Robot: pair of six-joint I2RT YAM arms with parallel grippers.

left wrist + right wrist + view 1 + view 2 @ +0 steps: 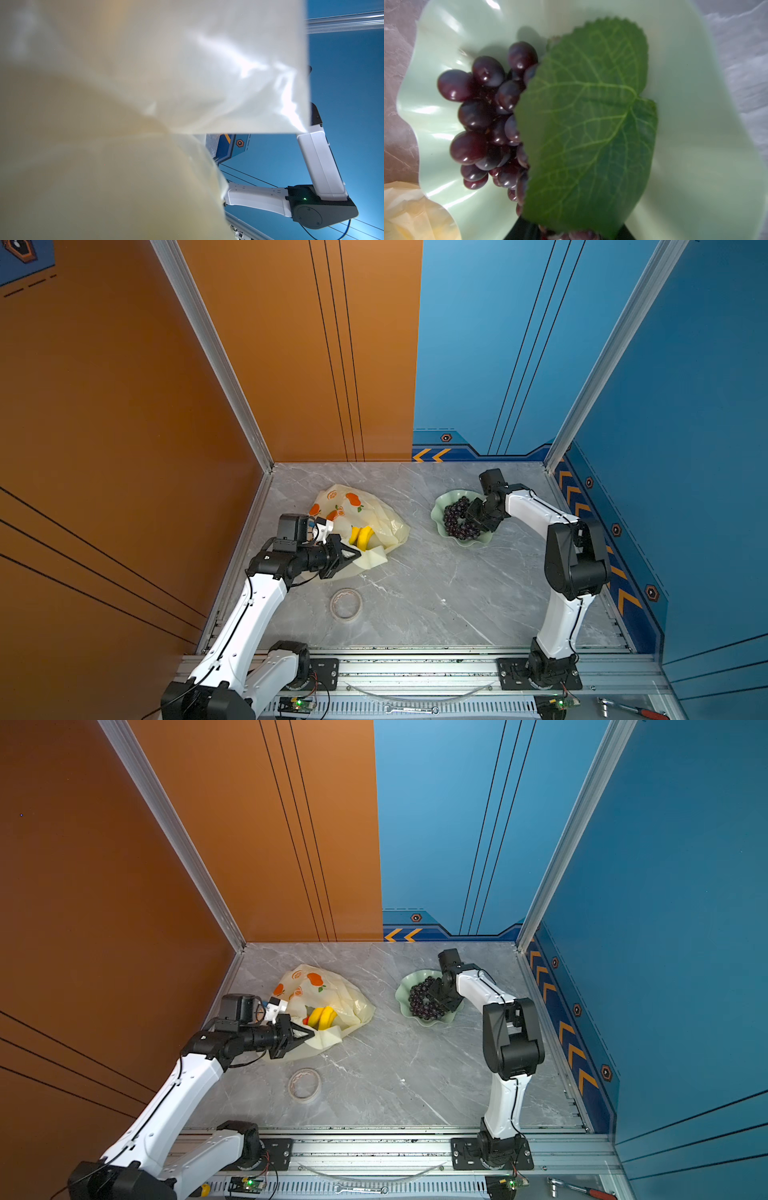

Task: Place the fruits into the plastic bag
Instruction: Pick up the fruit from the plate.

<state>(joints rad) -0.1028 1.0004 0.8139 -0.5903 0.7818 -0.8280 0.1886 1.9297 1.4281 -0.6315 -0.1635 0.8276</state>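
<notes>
- Purple grapes (pixel 455 517) lay in a bunch inside the pale green wavy-edged dish (pixel 436 512) on the right side of the table (pixel 436 593). In the right wrist view, a green leaf (pixel 587 124) covered part of them.
- The banana bunch (pixel 360 536) sat in the open mouth of the plastic bag (pixel 374 510), yellow against the cream film in both top views.
- The plastic bag, printed with orange fruits, lay crumpled on the left side of the table, well apart from the dish.
- The left end effector (pixel 355 556) was clamped on the near edge of the plastic bag. In the left wrist view, blurred cream film filled most of the frame.
- The right end effector (pixel 468 511) was down in the dish, right at the grapes. Its jaws were apart, but I could not tell whether they gripped anything.
- A roll of tape (pixel 345 604) lay flat on the table nearer the front, beside the left arm.
</notes>
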